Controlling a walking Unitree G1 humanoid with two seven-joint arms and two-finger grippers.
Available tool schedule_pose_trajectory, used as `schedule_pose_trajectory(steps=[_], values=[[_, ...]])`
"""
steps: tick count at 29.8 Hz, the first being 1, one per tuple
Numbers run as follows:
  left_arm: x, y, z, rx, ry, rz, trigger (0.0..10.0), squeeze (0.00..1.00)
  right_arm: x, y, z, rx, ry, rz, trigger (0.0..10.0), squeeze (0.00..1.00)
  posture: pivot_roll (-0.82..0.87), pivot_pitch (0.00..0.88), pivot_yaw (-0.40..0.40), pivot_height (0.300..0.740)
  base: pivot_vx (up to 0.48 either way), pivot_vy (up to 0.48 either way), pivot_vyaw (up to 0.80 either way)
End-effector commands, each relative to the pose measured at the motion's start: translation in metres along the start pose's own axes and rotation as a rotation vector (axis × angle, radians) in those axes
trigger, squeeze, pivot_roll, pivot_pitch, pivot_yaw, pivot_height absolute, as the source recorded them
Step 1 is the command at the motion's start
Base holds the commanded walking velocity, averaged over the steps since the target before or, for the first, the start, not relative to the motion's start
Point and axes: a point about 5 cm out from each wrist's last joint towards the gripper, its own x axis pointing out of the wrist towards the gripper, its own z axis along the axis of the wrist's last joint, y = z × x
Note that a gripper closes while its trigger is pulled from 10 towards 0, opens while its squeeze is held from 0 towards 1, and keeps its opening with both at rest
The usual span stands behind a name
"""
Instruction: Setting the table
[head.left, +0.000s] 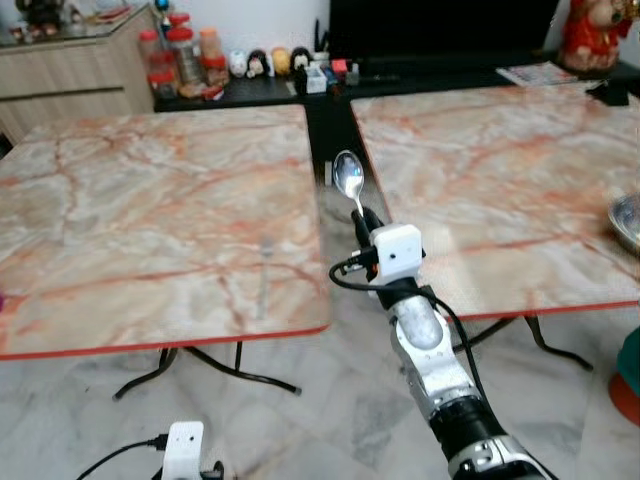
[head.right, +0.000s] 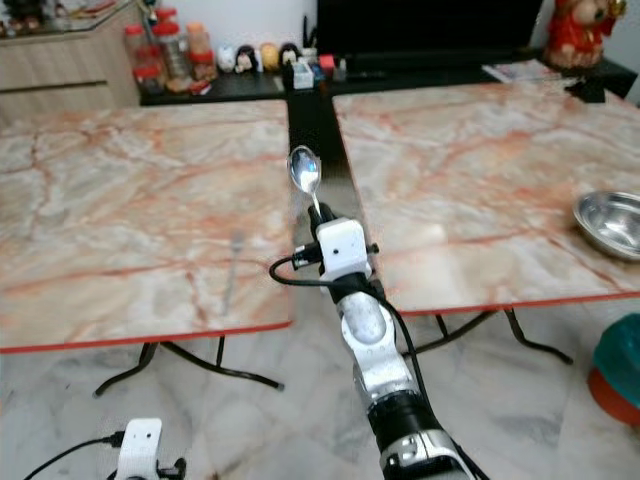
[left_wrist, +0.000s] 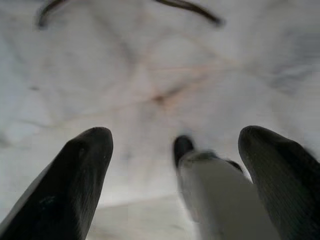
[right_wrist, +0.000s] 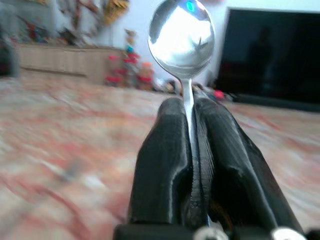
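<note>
Right wrist view: the right gripper (right_wrist: 192, 150) has its two black fingers pressed together on the handle of a metal spoon (right_wrist: 182, 37), bowl uppermost and well clear of the fingertips, the spoon's long axis running on from the fingers.

From the head cameras, the right gripper (head.left: 365, 222) is raised over the gap between two marble-topped tables, with the spoon (head.left: 348, 178) pointing up and away from the robot. The left table (head.left: 150, 220) has its near right corner just beside the wrist; the right table (head.left: 500, 180) has its near left corner on the other side. A fork (head.left: 263, 275) lies on the left table near that table's right edge, handle running towards the near edge. A steel bowl (head.right: 612, 222) sits towards the right table's near edge, well apart from the spoon.

Setting the spoon down will likely mean tipping its long axis from upright to flat and swinging it sideways over one tabletop; the right arm alone is placed for that.

Left gripper (left_wrist: 175, 170) hangs low over the floor, fingers apart and empty.
</note>
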Motion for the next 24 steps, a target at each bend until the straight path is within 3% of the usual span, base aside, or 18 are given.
schedule_pose_trajectory(steps=[1, 24], values=[[-0.0005, 0.005, -0.0022, 0.015, 0.009, 0.012, 10.0, 0.0, 0.0054, 0.0028, 0.0074, 0.006, -0.03, -0.004, 10.0, 0.0, -0.02, 0.0, 0.056, 0.736, 0.0, -0.48, 0.0], [-0.0006, 0.0044, -0.0029, 0.02, 0.011, 0.008, 10.0, 0.0, 0.006, -0.0046, 0.0059, -0.009, -0.016, -0.04, 10.0, 0.0, -0.03, 0.0, 0.065, 0.736, 0.0, -0.48, 0.0]])
